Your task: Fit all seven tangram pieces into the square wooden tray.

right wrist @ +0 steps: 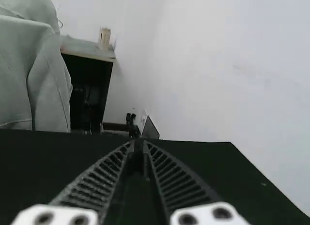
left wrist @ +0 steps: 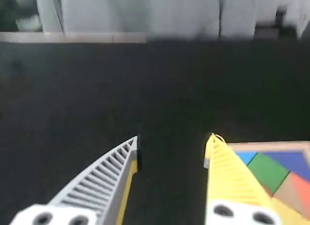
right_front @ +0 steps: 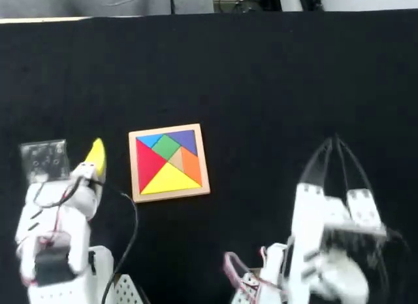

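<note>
Pieces (right_front: pixel 149 163) filled the square wooden tray (right_front: pixel 173 195), seemingly all seven, so the task looked done. Left gripper (left wrist: pixel 172 147) gaped empty beside it; right gripper (right wrist: pixel 139 145) sat clenched on nothing.

Prob. a robotics lab or hobby bench, indoors. Table (right_front: pixel 261 75) w/ black cloth; small white left arm (right_front: pixel 59 232) & right arm (right_front: pixel 326 245) at its near edge, bare wires (right_front: pixel 134 219) & circuit board (right_front: pixel 44 158) exposed. Cables (right_front: pixel 235 0) tangled behind the table. Plain white wall (right wrist: pixel 232 65), dark cabinet (right wrist: pixel 89 94), grey cloth (right wrist: pixel 29 75) beside it.
</note>
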You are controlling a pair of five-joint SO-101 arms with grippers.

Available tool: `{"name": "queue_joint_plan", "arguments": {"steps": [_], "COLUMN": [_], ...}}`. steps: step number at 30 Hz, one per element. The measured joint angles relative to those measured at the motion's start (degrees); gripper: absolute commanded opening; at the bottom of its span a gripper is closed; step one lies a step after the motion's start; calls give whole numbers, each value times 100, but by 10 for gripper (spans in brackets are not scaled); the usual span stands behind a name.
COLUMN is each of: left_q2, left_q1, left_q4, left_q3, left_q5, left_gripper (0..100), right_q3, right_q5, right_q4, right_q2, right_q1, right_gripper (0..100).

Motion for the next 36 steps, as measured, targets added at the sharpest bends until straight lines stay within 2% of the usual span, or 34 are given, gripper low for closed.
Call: {"name": "queue_joint_plan", "arguments": {"steps": [2,5,10,13,17,22,29,31,36], "left_q2": [35,79,79,88,132,132,132,132,132], "left_q1": [-18,-9,545,589,290,185,114,114,114], "left_q4": [-703,-1538,-2462,-2611,-2312,-1292,-9,290,563], "left_q3": [765,1486,2585,2681,2699,2699,2699,2699,2699], "left_q5": [0,0,0,9,0,0,0,0,0], "left_gripper": [227,227,227,230,231,230,228,228,230], "right_q3": [879,2057,2954,3209,3859,4404,4404,4404,4404], "right_q5": [-132,-598,-1055,-1099,-1099,-1108,-1081,-844,422], "right_q4": [-642,-1442,-1705,-1723,-1723,-1626,-440,-26,1046], "right_q2": [0,0,0,0,0,9,9,9,9], "right_q1": [-123,-703,-1688,-1802,-1802,-1785,-1398,-1407,-1609], "right_gripper": [12,12,12,12,13,13,13,13,12]}}
